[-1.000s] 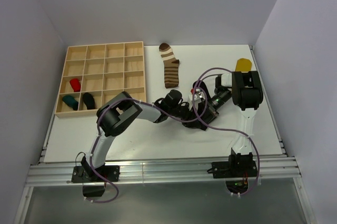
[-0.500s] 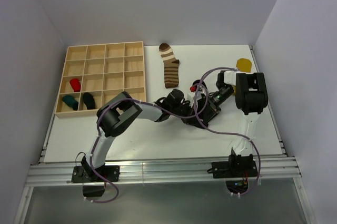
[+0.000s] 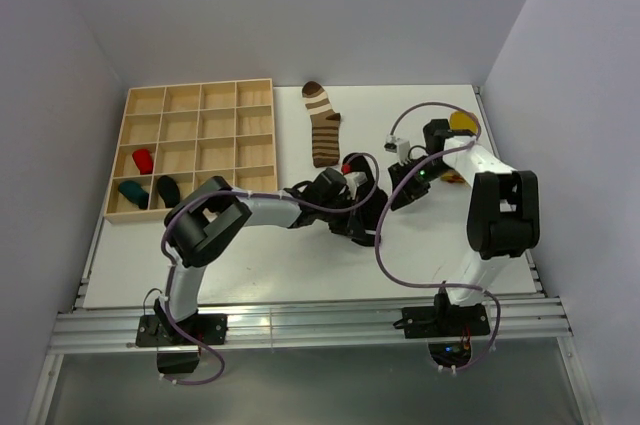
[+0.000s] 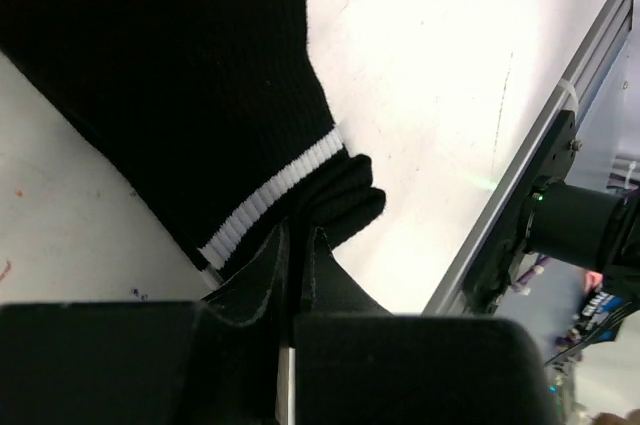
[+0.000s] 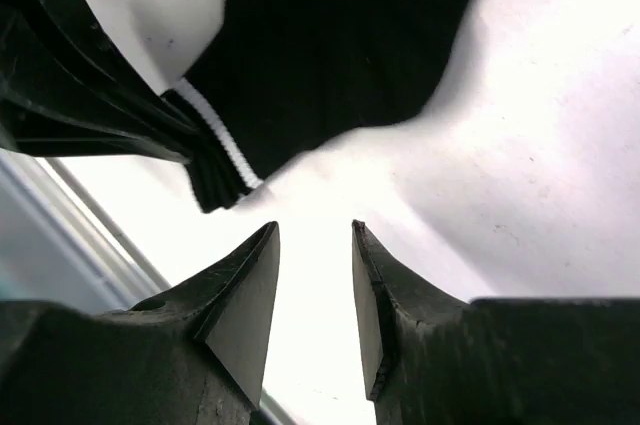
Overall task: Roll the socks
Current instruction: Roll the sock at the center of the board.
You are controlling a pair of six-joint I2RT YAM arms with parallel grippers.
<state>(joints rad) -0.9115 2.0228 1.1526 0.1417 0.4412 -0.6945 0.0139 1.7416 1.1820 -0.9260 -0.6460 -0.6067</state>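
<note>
A black sock with a white cuff stripe point(image 4: 180, 75) lies on the white table. My left gripper point(image 4: 300, 230) is shut on its cuff edge, and in the top view point(image 3: 360, 220) it sits at the table's middle. My right gripper point(image 5: 313, 230) is open and empty, a short way off the same sock's cuff point(image 5: 340, 45); in the top view it point(image 3: 402, 195) is just right of the left one. The brown-and-cream striped sock point(image 3: 322, 125) lies flat at the back centre. The yellow sock point(image 3: 462, 121) is at the back right, partly behind the right arm.
A wooden compartment tray point(image 3: 190, 105) stands at the back left, holding a red roll point(image 3: 143, 160), a teal roll point(image 3: 132, 191) and a black roll point(image 3: 168, 190). A purple cable point(image 3: 385, 245) loops over the table's middle. Walls close in on both sides.
My right arm has swung out to the right and its gripper has drawn back from the left gripper. The left gripper stays on the sock near the table's middle.
</note>
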